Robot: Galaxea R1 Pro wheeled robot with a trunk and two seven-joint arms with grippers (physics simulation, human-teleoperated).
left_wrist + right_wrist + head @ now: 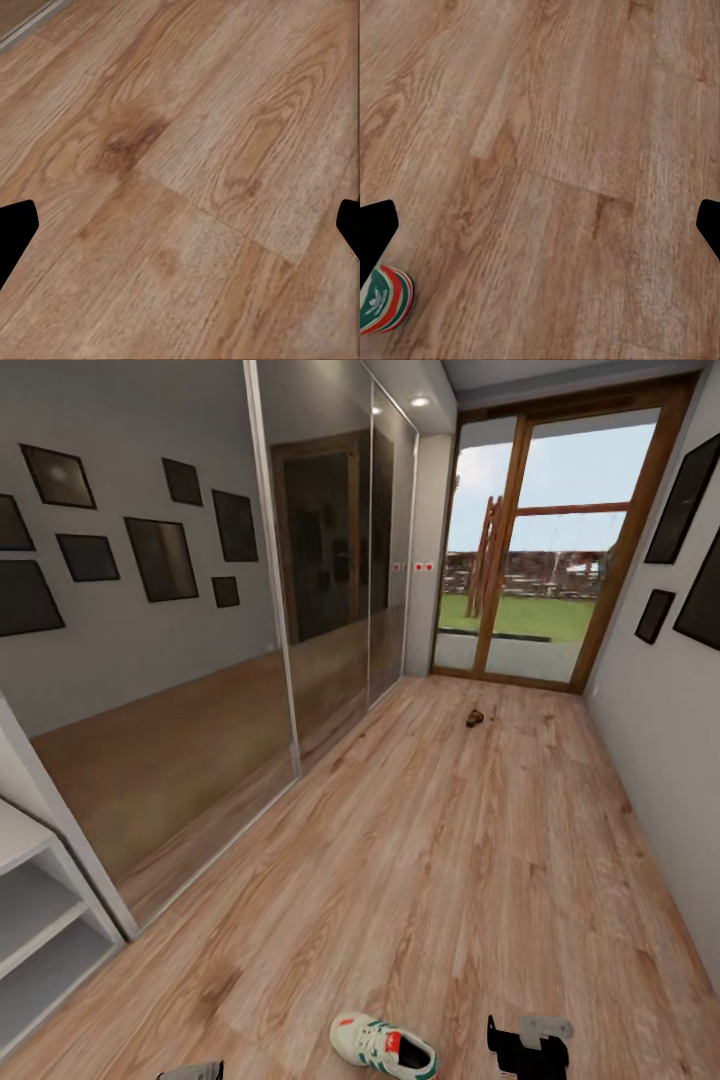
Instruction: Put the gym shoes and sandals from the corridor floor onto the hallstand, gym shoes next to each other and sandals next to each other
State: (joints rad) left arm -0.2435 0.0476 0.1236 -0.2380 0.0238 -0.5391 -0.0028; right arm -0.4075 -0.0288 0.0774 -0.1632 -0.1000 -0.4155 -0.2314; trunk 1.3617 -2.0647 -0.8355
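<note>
One gym shoe (385, 1048), white with green stripes and red-orange accents, lies on the corridor floor (450, 860) at the near edge of the head view. Its heel (382, 300) shows beside one fingertip in the right wrist view. My right gripper (526, 1048) hovers just right of the shoe, open and empty (540, 225). My left gripper (190, 1072) is low at the left, open over bare planks (180, 225). Far down the floor lies a small brown thing (474, 717), perhaps a sandal, too small to be sure. I cannot tell whether the pale shelf unit (40, 900) at the left is the hallstand.
Mirrored wardrobe doors (300, 610) run along the left wall. A glazed wooden door (540, 560) closes the far end. The right wall (660, 760) carries dark picture frames. Wide wood floor stretches between the two walls.
</note>
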